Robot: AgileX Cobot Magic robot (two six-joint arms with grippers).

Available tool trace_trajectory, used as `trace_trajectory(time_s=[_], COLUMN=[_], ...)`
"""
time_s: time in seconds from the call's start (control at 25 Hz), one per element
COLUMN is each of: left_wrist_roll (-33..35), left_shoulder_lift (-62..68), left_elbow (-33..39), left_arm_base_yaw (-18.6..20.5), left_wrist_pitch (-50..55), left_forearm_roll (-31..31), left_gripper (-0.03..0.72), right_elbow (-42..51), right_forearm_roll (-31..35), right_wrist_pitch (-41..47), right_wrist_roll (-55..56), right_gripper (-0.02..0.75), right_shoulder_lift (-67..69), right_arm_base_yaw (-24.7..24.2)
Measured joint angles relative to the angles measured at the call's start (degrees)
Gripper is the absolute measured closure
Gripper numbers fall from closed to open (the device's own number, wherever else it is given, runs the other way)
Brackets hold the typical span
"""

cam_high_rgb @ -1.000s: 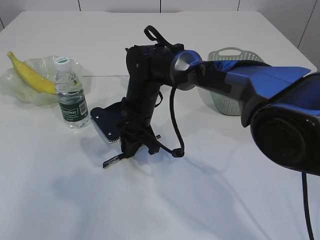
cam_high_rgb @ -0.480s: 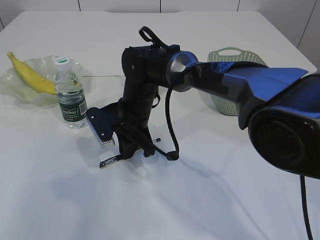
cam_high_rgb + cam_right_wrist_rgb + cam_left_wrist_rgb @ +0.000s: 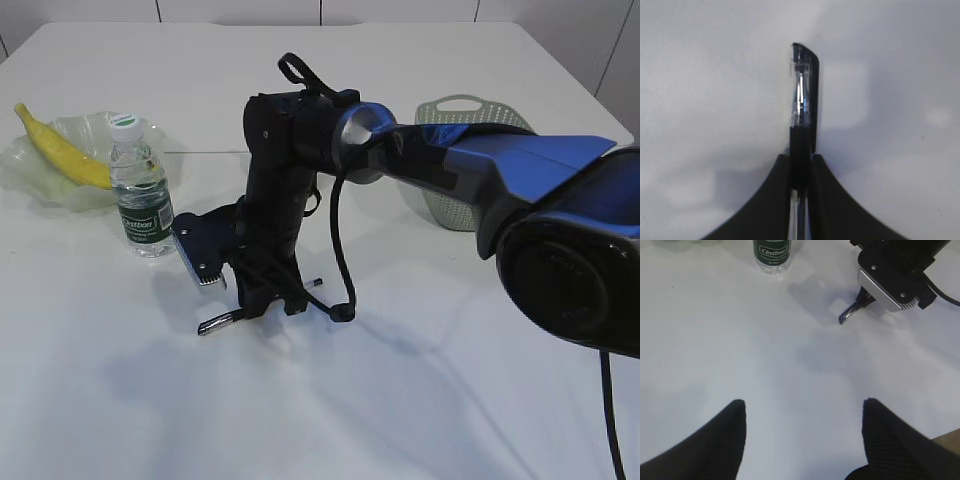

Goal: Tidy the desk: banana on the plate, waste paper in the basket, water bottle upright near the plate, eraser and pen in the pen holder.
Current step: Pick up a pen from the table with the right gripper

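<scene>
The right claw (image 3: pixel 262 305) has pinched shut on the pen (image 3: pixel 222 321) at the middle of the white bench (image 3: pixel 420 400); the right wrist view shows both jaws pressed against the dark grip of the pen (image 3: pixel 802 125), its capped end jutting out ahead. A second ago the jaws were a little wider and the arm stood slightly further toward three o'clock; since then it has edged toward nine o'clock and the grip has settled. The pen looks to lie low over the bench, and whether it has cleared the surface cannot be told.

The left claw (image 3: pixel 804 432) hangs with its jaws spread wide and holds nothing, near the six o'clock edge of the bench.

At nine o'clock the banana (image 3: pixel 58 148) lies on the plate (image 3: pixel 30 170), and the water bottle (image 3: pixel 139 187) stands upright just beside it, so those jobs look finished. The basket (image 3: pixel 452 205) sits at about two o'clock, partly behind the arm. No pen holder or eraser appears in any view, so the pen's destination is out of sight; the likely next step is lifting it and carrying it there.
</scene>
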Motion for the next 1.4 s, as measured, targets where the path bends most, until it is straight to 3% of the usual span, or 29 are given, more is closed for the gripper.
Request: trace_trajectory(time_s=[0.76, 1.04, 1.4], left_wrist_roll=[0.00, 0.00, 0.00], left_shoulder_lift=[0.00, 0.00, 0.00], left_elbow=[0.00, 0.00, 0.00], left_arm_base_yaw=[0.00, 0.00, 0.00], left_wrist_pitch=[0.00, 0.00, 0.00], left_forearm_roll=[0.00, 0.00, 0.00], left_gripper=[0.171, 0.171, 0.171], right_elbow=[0.00, 0.00, 0.00], right_forearm_roll=[4.80, 3.04, 1.25], right_wrist_pitch=[0.35, 0.35, 0.46], right_wrist_roll=[0.73, 5.99, 11.17], right_gripper=[0.697, 0.695, 0.633], right_shoulder_lift=[0.26, 0.26, 0.26], right_arm_base_yaw=[0.13, 0.17, 0.27])
